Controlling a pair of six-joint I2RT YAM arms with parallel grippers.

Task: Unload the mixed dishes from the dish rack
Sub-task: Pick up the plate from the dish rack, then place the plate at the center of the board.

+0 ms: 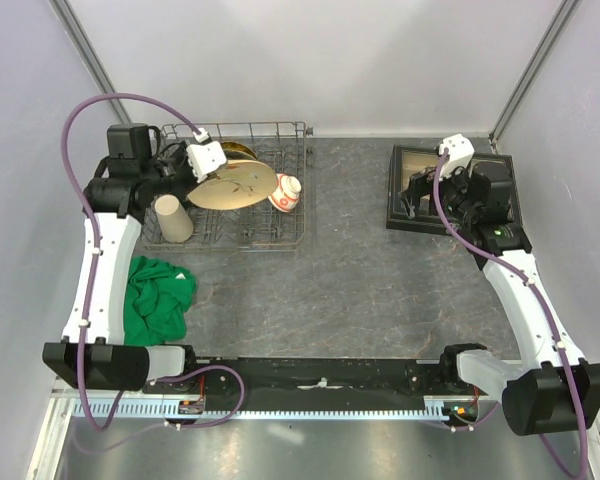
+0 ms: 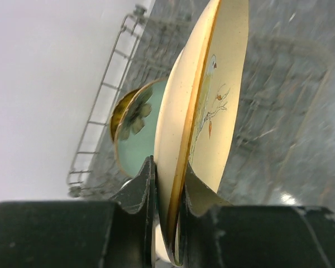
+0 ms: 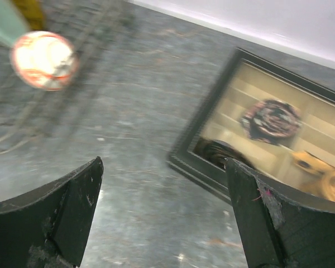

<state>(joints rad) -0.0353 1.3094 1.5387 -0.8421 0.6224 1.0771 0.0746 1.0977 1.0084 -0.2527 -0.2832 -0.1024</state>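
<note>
Left gripper [image 2: 167, 184] clamps the rim of the cream plate [image 2: 212, 111], its arm bent rightward over the rack [image 1: 280, 238]. Held plate is tilted above the tines, gold-edged, with a painted bird on a branch; a green plate [image 2: 135, 139] stands just behind. Right gripper [image 3: 164, 167] hovers with jaws apart beside the box [image 3: 192, 153], arm stretched forward

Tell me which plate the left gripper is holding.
The cream plate with the bird pattern, its rim pinched in the left gripper; the pale green plate and yellow-gold patterned dish behind it are ungripped.
</note>
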